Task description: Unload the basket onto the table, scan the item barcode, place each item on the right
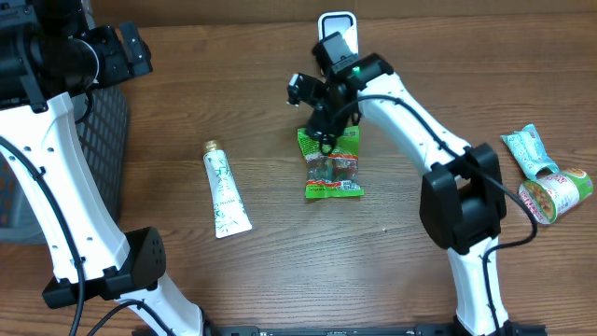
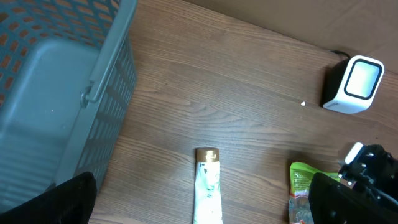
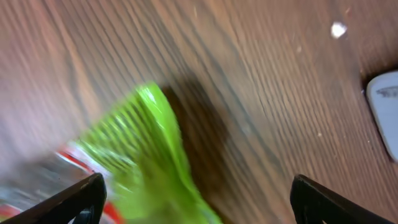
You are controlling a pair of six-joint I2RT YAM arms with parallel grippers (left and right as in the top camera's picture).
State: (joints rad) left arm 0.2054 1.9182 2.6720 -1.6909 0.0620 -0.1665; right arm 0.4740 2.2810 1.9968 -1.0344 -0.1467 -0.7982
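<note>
1. Surface: a brown wooden table (image 1: 270,112) carried all items.
2. Task item: the green snack packet (image 1: 333,163) lay flat on the table near its centre. It was on the near side of the white barcode scanner (image 1: 338,28) and apart from it. The scanner stood at the far edge.
3. My right gripper (image 1: 322,112) hung over the packet's far end. In the right wrist view my fingertips (image 3: 74,199) stood wide apart with the packet's crimped edge low between them. The jaws were released and gripped nothing.
4. My left gripper (image 1: 126,54) hovered above the grey mesh basket (image 1: 103,140) at the left edge. Its jaws were spread fully and were empty.
5. Other items: a white tube with a gold cap (image 1: 225,191) lay left of the packet, well apart from it. A teal pouch (image 1: 527,149) and a green cup (image 1: 558,194), tipped on its side, lay touching at the right edge.
</note>
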